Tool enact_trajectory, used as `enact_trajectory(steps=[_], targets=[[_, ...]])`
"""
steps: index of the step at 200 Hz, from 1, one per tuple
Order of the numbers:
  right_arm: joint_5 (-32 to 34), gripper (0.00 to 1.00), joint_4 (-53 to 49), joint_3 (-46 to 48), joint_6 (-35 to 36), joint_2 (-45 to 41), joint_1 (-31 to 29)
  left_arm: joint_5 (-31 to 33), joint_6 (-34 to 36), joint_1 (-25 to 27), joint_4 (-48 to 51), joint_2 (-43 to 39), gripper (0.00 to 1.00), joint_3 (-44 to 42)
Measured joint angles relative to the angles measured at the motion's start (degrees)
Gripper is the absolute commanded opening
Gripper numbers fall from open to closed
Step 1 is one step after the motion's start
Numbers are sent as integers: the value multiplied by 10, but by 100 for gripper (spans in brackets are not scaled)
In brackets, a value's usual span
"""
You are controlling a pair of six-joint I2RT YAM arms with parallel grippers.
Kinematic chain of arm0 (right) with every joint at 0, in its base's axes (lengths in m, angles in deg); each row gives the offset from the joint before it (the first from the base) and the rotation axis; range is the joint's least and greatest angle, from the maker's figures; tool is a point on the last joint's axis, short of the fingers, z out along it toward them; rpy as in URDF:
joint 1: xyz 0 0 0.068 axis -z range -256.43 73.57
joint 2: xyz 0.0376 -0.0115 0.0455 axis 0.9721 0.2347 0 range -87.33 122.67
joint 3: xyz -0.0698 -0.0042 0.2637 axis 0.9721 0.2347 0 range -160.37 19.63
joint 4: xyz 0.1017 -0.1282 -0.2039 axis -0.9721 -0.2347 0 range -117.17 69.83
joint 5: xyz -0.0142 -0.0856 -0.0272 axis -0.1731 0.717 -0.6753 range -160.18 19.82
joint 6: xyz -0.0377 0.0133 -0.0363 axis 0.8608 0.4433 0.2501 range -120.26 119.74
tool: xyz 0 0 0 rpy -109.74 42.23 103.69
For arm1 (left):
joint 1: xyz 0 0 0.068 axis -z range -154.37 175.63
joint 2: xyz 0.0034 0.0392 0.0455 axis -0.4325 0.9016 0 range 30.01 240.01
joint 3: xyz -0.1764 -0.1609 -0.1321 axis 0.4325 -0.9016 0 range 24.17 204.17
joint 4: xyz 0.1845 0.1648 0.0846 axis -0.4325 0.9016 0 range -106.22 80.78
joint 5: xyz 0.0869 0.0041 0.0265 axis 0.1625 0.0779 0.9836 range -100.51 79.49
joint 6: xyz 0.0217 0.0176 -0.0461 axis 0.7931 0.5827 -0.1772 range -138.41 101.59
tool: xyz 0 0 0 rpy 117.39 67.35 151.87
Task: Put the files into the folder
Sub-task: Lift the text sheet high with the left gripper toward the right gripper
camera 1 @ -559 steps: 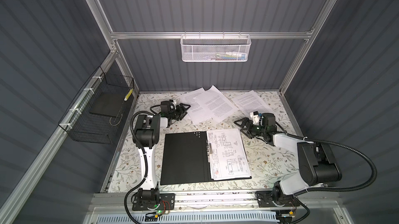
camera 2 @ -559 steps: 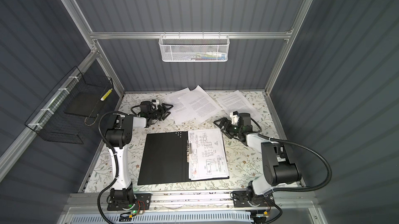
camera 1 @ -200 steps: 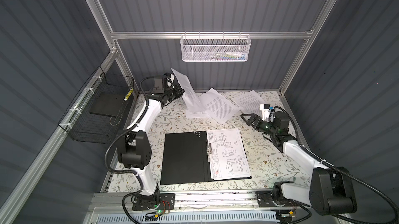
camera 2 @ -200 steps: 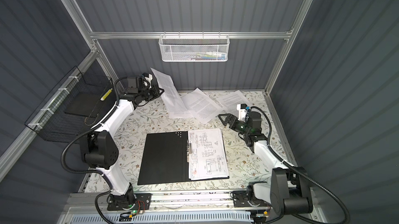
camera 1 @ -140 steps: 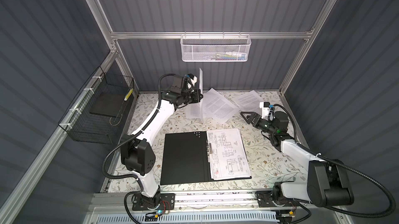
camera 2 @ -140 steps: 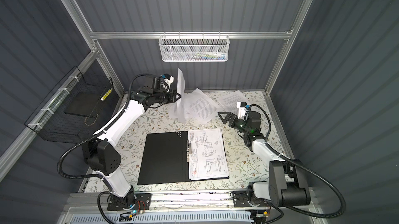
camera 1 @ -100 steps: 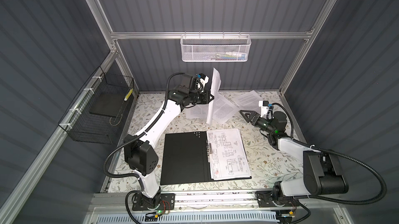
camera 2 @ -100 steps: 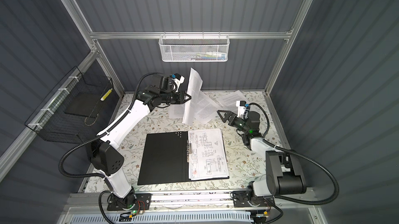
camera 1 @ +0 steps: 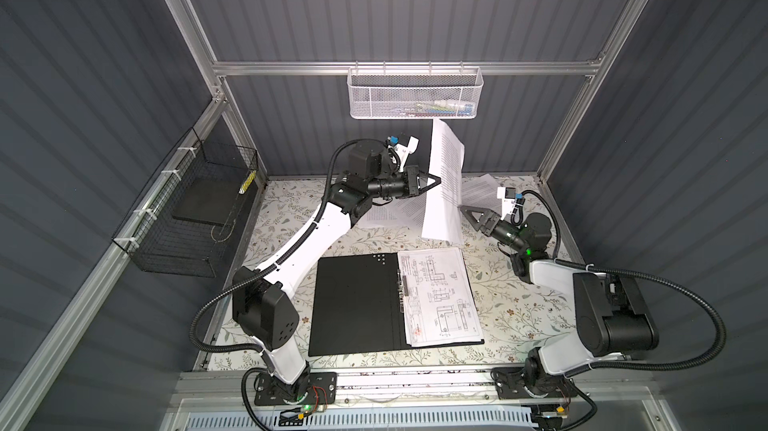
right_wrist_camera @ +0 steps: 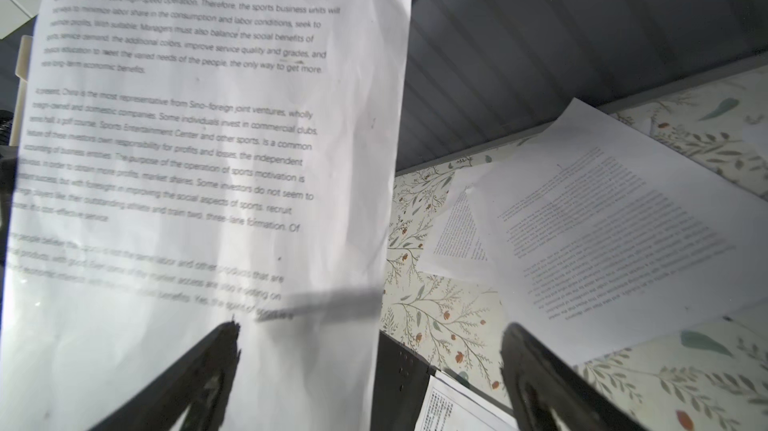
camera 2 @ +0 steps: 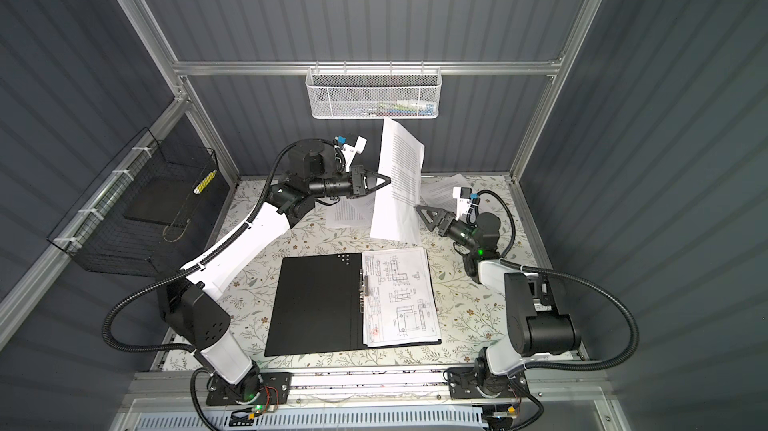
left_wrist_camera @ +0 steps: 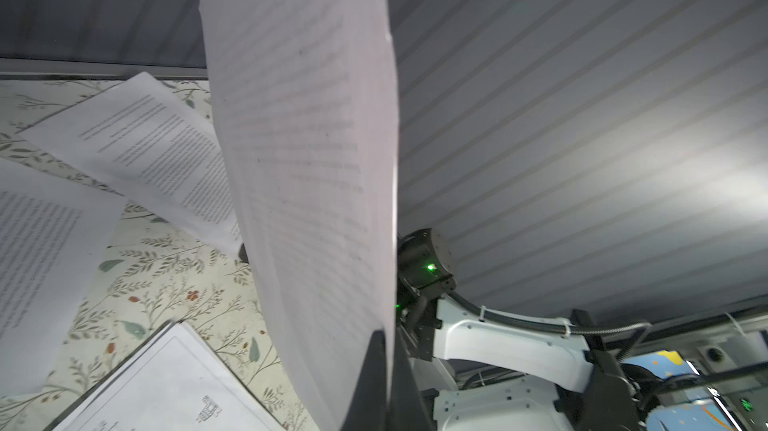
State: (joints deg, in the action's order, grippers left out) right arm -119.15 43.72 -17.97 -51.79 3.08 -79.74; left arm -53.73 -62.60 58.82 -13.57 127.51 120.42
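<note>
One open folder (camera 1: pixel 357 300), one lifted sheet (camera 1: pixel 444 183), three sheets (camera 1: pixel 378 217) lying loose, two wire baskets (camera 1: pixel 411 96).

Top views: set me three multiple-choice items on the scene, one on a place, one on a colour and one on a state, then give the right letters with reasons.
1. Where does the sheet with line drawings lie?
A) on the right half of the open folder
B) hanging in the air
C) under the folder

2. What colour is the folder inside?
A) red
B) black
C) white

3. How is the lifted sheet held?
A) by the left gripper, shut on it
B) by both grippers
C) by nothing, it stands on its own

Answers:
1 A: in both top views it lies flat, right of the spine clip.
2 B: the bare left half is black.
3 A: the left wrist view shows the jaws closed on the sheet's edge, while the right gripper stands open beside it.
</note>
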Motion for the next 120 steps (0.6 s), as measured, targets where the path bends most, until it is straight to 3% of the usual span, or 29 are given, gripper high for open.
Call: enact_trajectory(steps=[38,80,120], targets=[[-30,83,123,-47,-89,59,-4,-36,-62,-5,-92,-4,0,-27],[-69,51,171,-97,-142,64,-14,-66,-80,-33,-120,-4,0,-65],[-87,45,184,-105,-169,64,-14,-80,-57,-74,-85,-4,0,-77]])
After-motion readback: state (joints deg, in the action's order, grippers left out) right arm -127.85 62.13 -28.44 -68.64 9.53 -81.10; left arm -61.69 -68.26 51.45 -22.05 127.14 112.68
